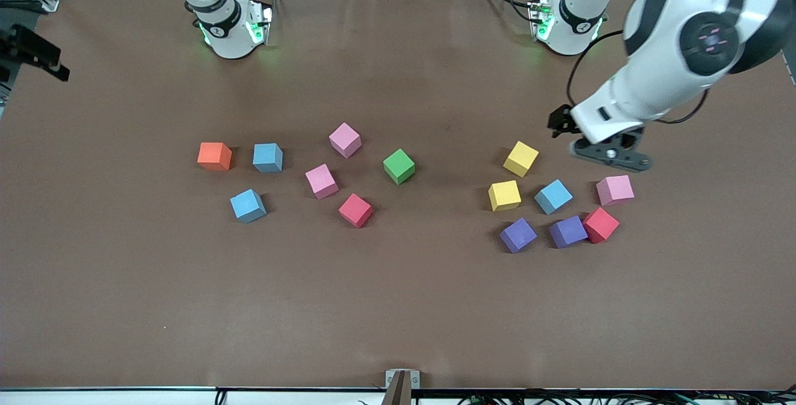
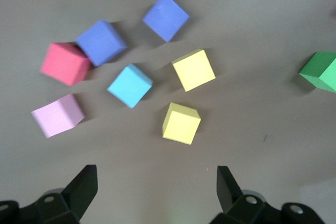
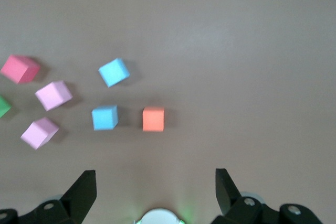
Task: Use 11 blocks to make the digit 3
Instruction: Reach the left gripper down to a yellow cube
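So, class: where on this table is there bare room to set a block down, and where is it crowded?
Bare: the table strip nearer the front camera than every block, and the gap between the green block and the yellow blocks. Crowded: the cluster under the open left gripper, where a purple block touches a red one.

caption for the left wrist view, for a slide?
Open left gripper over seven scattered cubes, purple touching red; green cube apart at the edge.

- No words, brand names, numbers or labels can be read on any surface in the three views.
- The foam blocks show plain coloured faces with no print.
- The brown worktop carries no markings.
- A small dark emblem sits on each arm's base ring, too small to read.
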Robot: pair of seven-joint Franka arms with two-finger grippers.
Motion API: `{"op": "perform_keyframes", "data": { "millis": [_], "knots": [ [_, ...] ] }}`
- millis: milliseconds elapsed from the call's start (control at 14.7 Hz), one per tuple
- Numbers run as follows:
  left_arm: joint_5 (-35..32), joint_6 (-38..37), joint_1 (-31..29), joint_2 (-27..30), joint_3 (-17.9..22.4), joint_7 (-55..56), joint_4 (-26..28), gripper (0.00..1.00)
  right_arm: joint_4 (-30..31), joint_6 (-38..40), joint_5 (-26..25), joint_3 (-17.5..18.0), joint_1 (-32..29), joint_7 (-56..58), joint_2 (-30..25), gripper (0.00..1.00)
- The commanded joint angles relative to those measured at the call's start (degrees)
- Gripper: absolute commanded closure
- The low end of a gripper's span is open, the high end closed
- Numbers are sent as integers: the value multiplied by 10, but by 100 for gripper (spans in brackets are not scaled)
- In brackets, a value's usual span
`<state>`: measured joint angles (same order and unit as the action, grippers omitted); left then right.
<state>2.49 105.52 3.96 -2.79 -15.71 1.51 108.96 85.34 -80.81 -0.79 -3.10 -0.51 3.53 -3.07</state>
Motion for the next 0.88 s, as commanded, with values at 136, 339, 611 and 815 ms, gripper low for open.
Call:
{"op": "perform_keyframes", "data": {
  "millis": [136, 339, 611, 815],
  "knots": [
    [1, 150, -4, 15, -38, -9, 137, 0, -3, -78, -11, 5, -19, 2, 62, 0],
    [-19, 209, -3, -10, -58, -20, 177, 0, -1, -118, -9, 6, -22, 2, 106, 0],
    [-80, 309, -4, -47, -77, -20, 224, 0, 3, -129, 0, 7, 9, -8, 133, 0],
    [-112, 397, -4, -70, -77, -20, 261, 0, 23, -170, 4, 8, 35, -67, 155, 0]
  ]
}}
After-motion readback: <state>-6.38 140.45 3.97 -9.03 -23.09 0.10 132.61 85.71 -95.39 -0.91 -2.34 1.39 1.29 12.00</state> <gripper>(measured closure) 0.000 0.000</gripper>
